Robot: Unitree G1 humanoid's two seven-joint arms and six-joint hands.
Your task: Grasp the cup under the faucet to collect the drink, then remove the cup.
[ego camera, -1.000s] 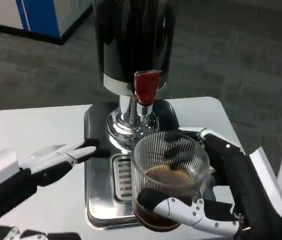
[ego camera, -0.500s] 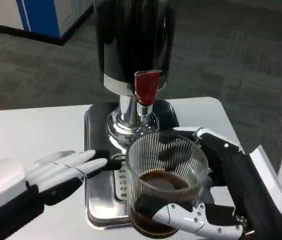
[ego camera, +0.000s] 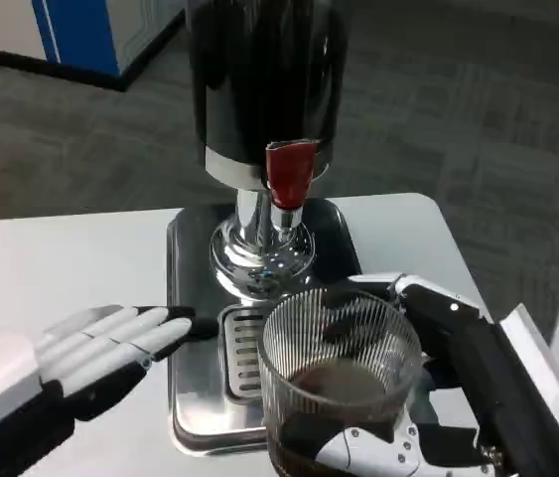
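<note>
**Ribbed glass cup held in front of the dispenser, head view**

Background: grey carpeted floor with a blue and white panel at upper left. A white table fills the lower part of the view and carries a polished steel drip tray with a slotted grille. On the tray stands a tall dark beverage dispenser on a chromed pedestal base; its faucet has a red lever handle that points toward the camera.

Task object: a clear ribbed glass cup holding dark brown liquid in its lower portion. The cup is held in front of the faucet, nearer the camera and slightly to the right, over the front right corner of the tray. Its base is clear of the tray.

Right hand: wrapped round the cup, with white and black fingers across the near lower wall and the black palm against the right side; it grips the cup.

Left hand: fingers extended, nearly straight and close together, holding nothing. It is held well above the table to the left of the tray, with its dark fingertips in front of the tray's left edge beside the grille.
</note>
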